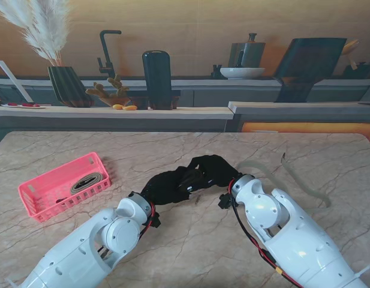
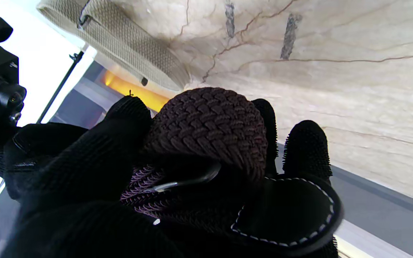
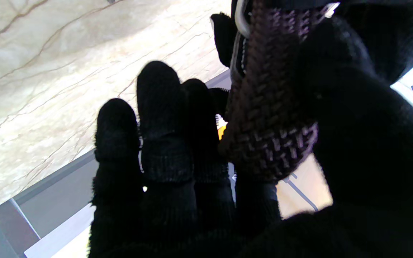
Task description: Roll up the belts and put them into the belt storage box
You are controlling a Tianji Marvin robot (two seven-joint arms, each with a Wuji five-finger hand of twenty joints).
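Belt [image 1: 295, 180] (beige) lies on marble table [image 1: 173, 150] by counter [image 1: 113, 112].

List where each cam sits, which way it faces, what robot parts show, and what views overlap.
Stand: above the shoulders, looking down at the table; both arms, left hand, right hand, pink box, beige belt.
Left wrist: along the fingers; braided belt in its grasp, beige belt beyond.
Right wrist: along the fingers; braided belt in its grasp.
Shared: braided belt in both wrist views; beige belt in stand and left wrist.
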